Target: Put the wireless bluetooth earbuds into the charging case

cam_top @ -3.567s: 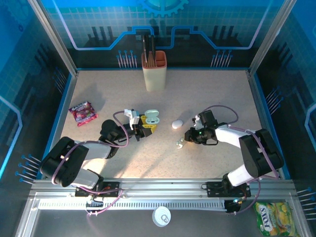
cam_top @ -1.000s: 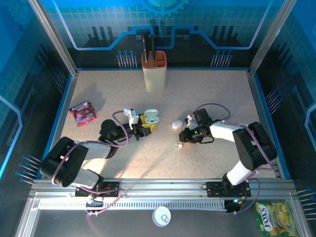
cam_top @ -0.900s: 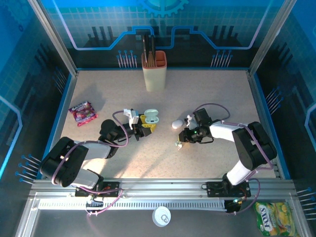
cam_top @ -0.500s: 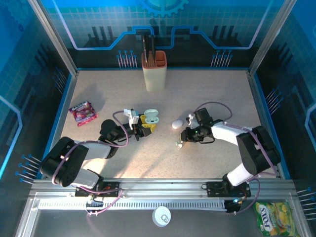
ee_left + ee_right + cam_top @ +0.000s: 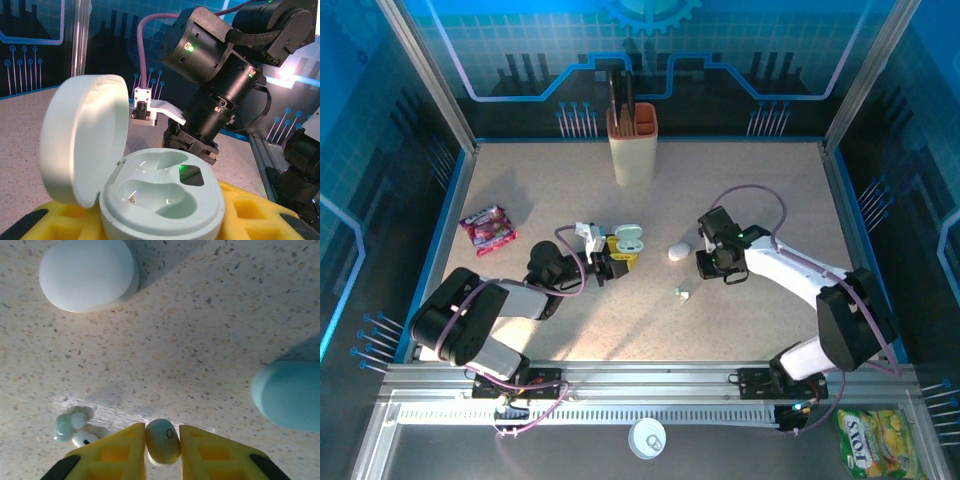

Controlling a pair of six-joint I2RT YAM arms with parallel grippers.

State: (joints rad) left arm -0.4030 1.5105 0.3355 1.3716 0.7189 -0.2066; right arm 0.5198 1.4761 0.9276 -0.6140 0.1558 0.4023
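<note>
Earbud pinched between the yellow pads of the right claw, which is clenched on it over the speckled surface. Beside this claw, apart from it, loose earbuds lie huddled on the surface. Seen from the top camera, they sit near the white case, which is closed and rests between the two claws. Opposite, the left claw grasps the open case by its base between yellow pads: lid swung up and back, two wells facing upward, a green light glowing beside them. Beyond the open case stands the black right arm. At the far edge of the surface stands a holder; a red packet lies at the left, well apart.
</note>
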